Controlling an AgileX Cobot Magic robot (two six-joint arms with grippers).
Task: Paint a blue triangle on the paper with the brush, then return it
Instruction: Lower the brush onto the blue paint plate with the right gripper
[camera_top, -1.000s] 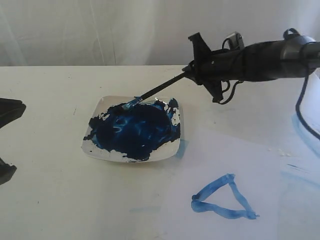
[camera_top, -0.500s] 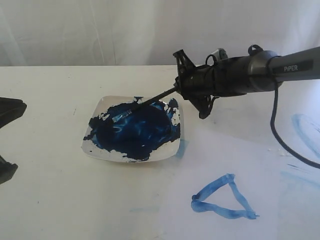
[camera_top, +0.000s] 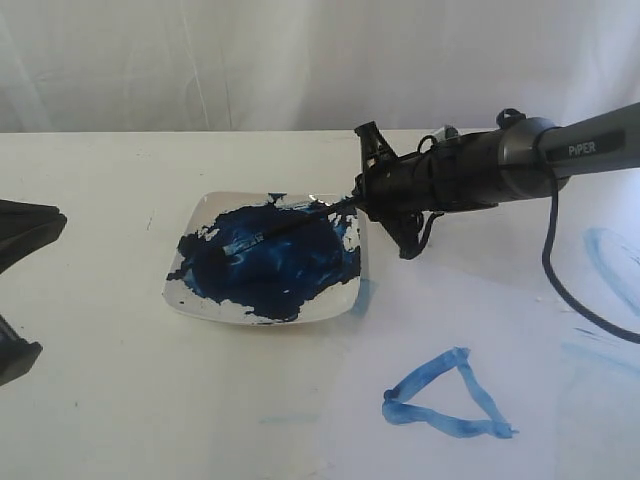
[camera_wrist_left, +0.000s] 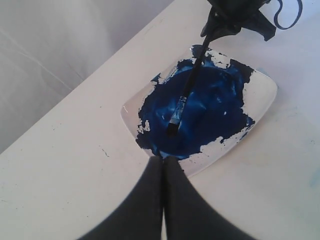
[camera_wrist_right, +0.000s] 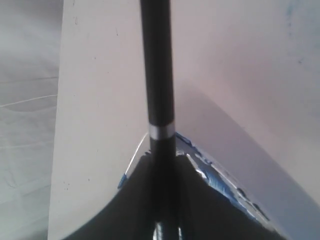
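the right gripper (camera_top: 362, 196), fingers clenched on the brush (camera_top: 285, 222), has lowered the bristles from the plate's (camera_top: 203, 212) far rim into its paint, the triangle (camera_top: 424, 374) finished on the paper (camera_top: 520, 330) near right, so only the return seems left.

Square white plate smeared dark blue (camera_top: 215, 207) mid-table, black right gripper (camera_top: 372, 192) hanging over its right rim, open cream table (camera_top: 100, 400) near left

Exterior oblique, farther; wrists close; exterior, left wrist share plate (camera_wrist_left: 263, 92).
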